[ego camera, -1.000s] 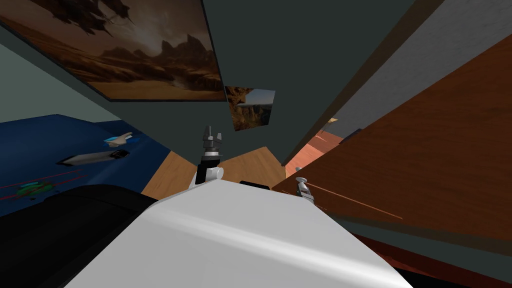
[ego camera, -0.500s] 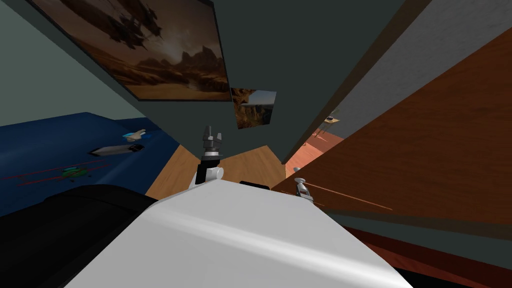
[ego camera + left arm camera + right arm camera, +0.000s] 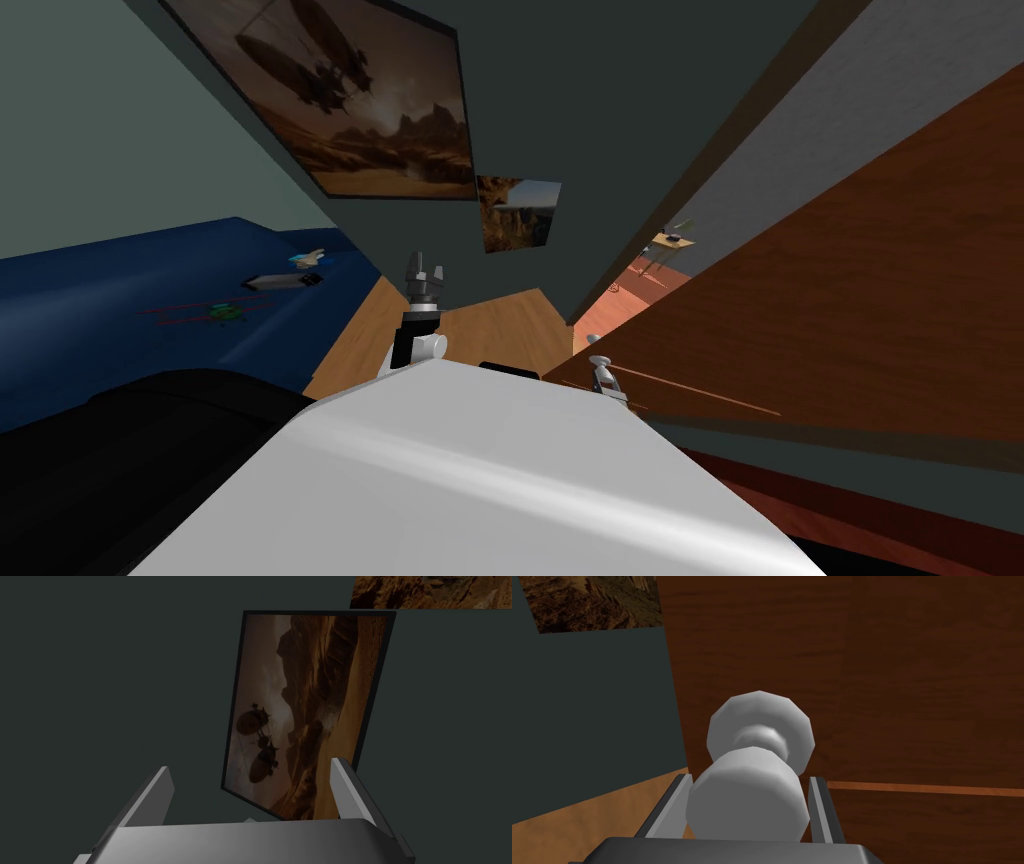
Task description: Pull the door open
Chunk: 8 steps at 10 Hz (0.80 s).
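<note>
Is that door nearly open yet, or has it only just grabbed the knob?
Done: the right gripper is shut on the pale knob, and the brown door already stands ajar, with reddish floor showing past its edge. In hand: the pull on the knob. Left: swinging the door wider. The left gripper is open and idle, away from the door.

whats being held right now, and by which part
The right gripper is shut on the white door knob, clamping the sides of its near, rounded end. The left gripper is open, holding nothing.
</note>
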Available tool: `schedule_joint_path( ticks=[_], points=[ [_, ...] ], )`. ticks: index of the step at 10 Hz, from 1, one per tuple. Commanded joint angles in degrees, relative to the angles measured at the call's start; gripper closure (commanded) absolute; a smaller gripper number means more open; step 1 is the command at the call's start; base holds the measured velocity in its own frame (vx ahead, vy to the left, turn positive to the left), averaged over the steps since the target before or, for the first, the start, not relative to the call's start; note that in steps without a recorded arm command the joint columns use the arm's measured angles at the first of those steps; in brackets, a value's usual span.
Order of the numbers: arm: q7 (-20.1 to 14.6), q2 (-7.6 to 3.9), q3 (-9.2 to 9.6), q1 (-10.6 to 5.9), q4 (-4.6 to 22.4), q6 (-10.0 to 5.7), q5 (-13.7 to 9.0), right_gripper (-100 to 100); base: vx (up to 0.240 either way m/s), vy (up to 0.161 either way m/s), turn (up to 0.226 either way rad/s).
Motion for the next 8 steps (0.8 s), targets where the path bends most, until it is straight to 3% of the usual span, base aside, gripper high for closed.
schedule_joint_path(
  ticks=[1, 8],
  points=[
    [-0.8, -0.19, 0.44, -0.22, 0.7, -0.63, 0.4, 100, -0.198, -0.041, 0.12],
    [-2.7, -0.68, 1.75, -1.24, 2.9, -1.85, 1.5, 100, -0.164, -0.03, 0.106]
  ],
)
